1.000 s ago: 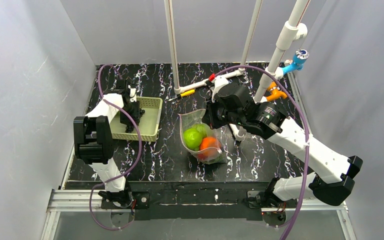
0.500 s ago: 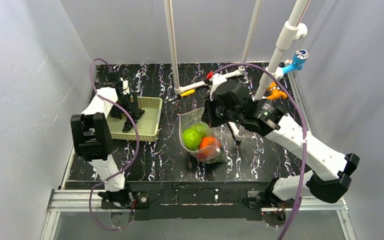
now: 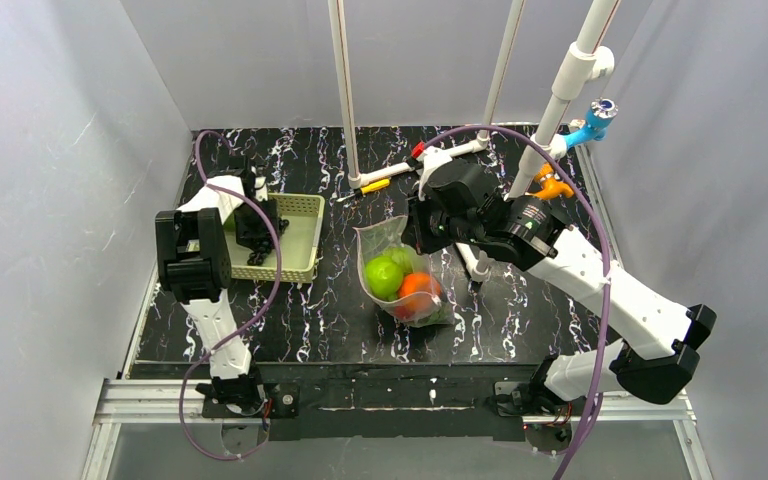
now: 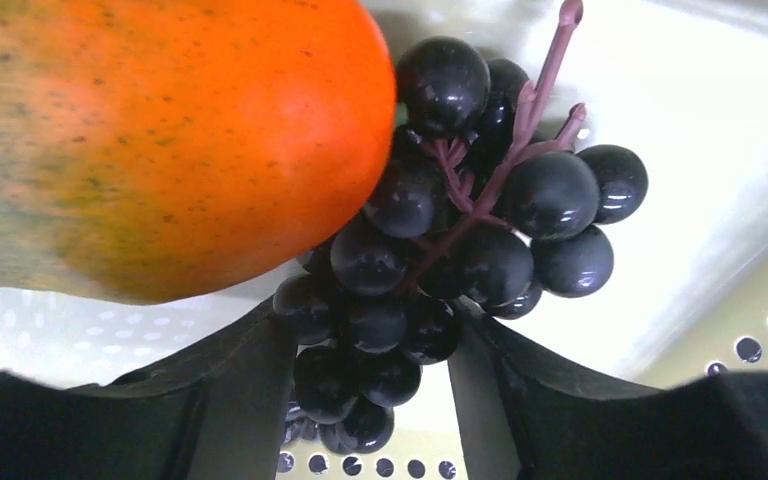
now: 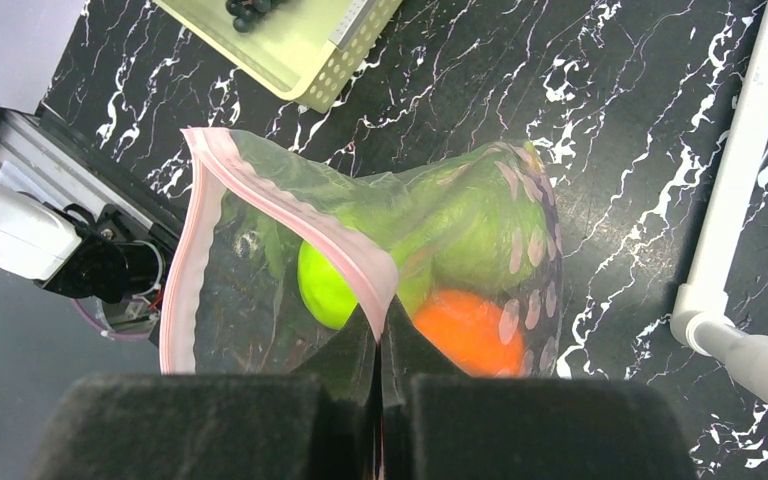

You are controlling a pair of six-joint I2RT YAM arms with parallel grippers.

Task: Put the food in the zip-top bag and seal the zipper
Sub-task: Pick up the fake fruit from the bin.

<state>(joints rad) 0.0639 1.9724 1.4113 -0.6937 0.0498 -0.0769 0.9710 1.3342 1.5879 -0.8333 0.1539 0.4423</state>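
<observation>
The clear zip-top bag (image 3: pixel 400 262) lies mid-table, mouth open toward the near left. It holds a green apple (image 3: pixel 385 277), an orange (image 3: pixel 418 290) and green leafy pieces (image 5: pixel 480 220). My right gripper (image 5: pixel 380 325) is shut on the pink zipper strip (image 5: pixel 290 215) and holds that mouth edge up. My left gripper (image 4: pixel 375 330) is down in the pale green basket (image 3: pixel 305 240). Its jaws are apart, one on each side of a bunch of black grapes (image 4: pixel 430 270). An orange-and-green mango (image 4: pixel 160 130) lies against the grapes.
White poles (image 3: pixel 345 100) rise from the far side of the table, and a white pipe (image 5: pixel 750 200) lies right of the bag. A yellow screwdriver (image 3: pixel 375 186) lies behind the bag. Orange (image 3: pixel 552 186) and blue (image 3: pixel 592 125) clamps sit far right. Grey walls close in both sides.
The left arm has stayed over the basket and shifted only slightly. The grapes have not moved. The right gripper and the bag stay as they were.
</observation>
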